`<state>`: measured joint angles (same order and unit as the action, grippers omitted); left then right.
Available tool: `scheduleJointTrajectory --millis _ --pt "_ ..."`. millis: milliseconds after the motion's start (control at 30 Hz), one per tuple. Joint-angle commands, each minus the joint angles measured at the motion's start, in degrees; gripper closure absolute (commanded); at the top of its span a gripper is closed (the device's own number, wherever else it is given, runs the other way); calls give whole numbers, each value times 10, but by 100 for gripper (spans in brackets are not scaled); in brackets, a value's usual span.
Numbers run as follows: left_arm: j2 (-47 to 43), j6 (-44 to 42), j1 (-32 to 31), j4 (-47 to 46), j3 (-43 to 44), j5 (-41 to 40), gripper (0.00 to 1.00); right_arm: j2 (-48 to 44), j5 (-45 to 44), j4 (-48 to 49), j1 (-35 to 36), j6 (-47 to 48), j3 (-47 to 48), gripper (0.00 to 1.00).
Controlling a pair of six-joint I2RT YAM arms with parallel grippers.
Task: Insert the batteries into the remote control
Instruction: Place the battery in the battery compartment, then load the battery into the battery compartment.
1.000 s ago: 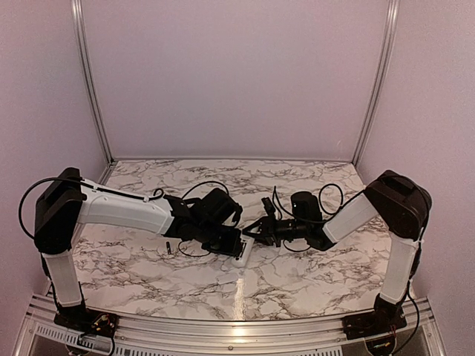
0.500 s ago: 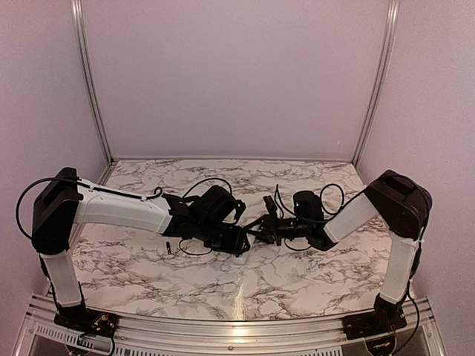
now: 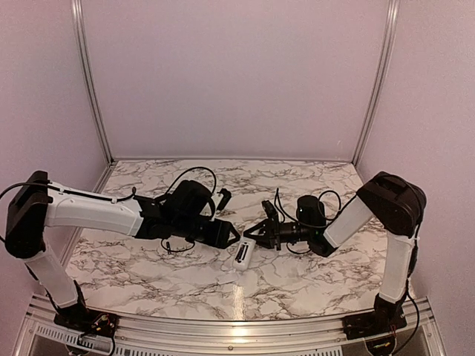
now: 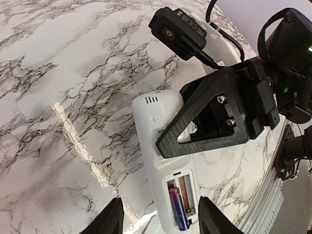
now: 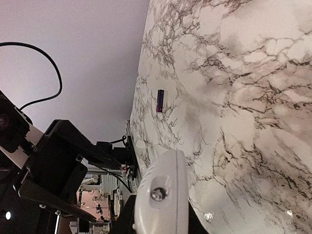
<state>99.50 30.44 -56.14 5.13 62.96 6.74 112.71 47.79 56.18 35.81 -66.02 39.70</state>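
The white remote control (image 3: pixel 242 254) is held back side up above the marble table, its battery compartment open. In the left wrist view one dark purple battery (image 4: pixel 178 209) sits in the left slot and the right slot is bare. My right gripper (image 3: pixel 254 235) is shut on the remote (image 5: pixel 163 195), with one black finger (image 4: pixel 209 127) across its back. My left gripper (image 3: pixel 230 236) is open and empty, its jaws apart on either side of the remote's compartment end (image 4: pixel 162 222). A second battery (image 5: pixel 160 101) lies loose on the table, off to the left.
The right wrist camera (image 4: pixel 178 31) and its cable hang over the remote's far end. Black cables loop beside the left arm (image 3: pixel 174 245). The metal rail (image 3: pixel 237 326) runs along the table's near edge, and walls close in the other sides.
My left arm has pulled back to the left, off the remote, which now shows uncovered. My right gripper has stayed on the remote, shifting slightly.
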Motion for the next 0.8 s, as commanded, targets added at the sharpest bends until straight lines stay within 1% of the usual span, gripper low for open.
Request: scheduleJointTrajectory --millis 0,33,67,100,167,267,333,433,533,600,767 --pt "-143 -109 2 -157 -112 -44 45 15 43 74 -9 -29 -4 100" --pt "-164 -140 2 -171 -133 -41 42 13 47 68 -9 -24 -3 100" --pt "-181 -186 2 -169 -144 -29 35 10 50 60 -9 -16 -2 100" --pt "-191 -222 2 -158 -148 -11 31 7 52 51 -9 -9 -2 100" --pt "-195 -285 2 -128 -145 39 30 1 58 35 -9 3 -1 100" --pt "-181 -379 -10 -76 -129 73 36 -5 68 26 -9 14 0 100" --pt "-174 -442 -32 -55 -129 70 38 -7 78 17 -8 22 1 100" --pt "-161 -516 -62 -52 -131 56 40 -5 92 14 -10 25 2 100" --pt "-140 -567 -83 -52 -125 51 42 -3 99 14 -9 25 1 100" --pt "-125 -594 -93 -32 -117 47 45 -3 101 11 -9 28 1 100" --pt "-95 -641 -110 -29 -101 31 53 -6 105 -10 -8 42 2 100"
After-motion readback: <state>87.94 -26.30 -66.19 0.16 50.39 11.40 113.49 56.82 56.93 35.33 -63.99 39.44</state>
